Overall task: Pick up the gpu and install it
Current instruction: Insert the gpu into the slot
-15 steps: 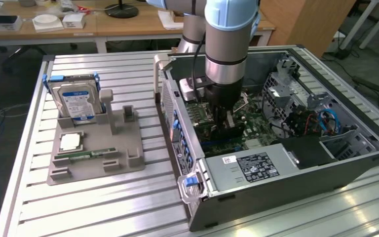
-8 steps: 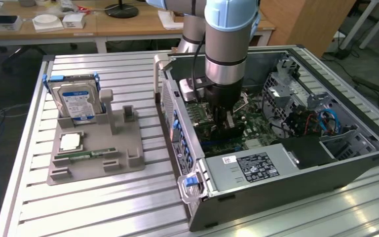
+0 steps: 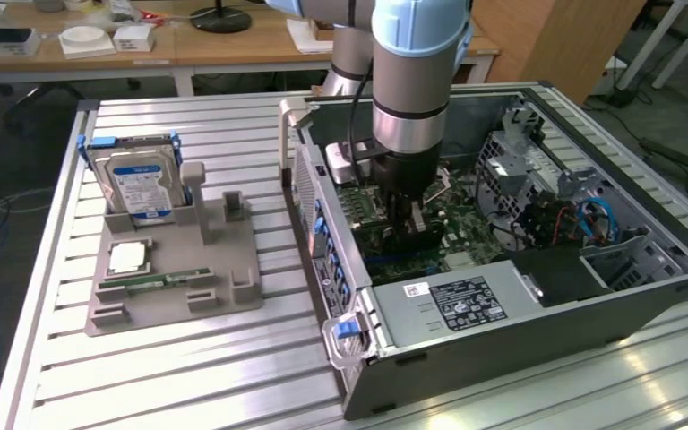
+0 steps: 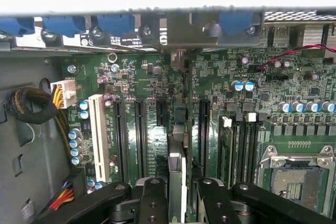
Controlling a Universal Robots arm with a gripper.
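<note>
Dark and edge-on, the gpu (image 4: 177, 174) sits clamped between our gripper (image 4: 181, 195) fingers, directly below them over a motherboard (image 4: 220, 77) slot; we judge it needs square alignment and straight, even downward pressure.

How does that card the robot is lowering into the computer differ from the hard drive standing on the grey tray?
The card is thin and seen edge-on, held between the gripper fingers; the hard drive is a thicker silver block with a blue-white label. The card is inside the computer case, over the green board's slots; the hard drive stands outside in the grey tray, untouched. Both stand on edge.
</note>
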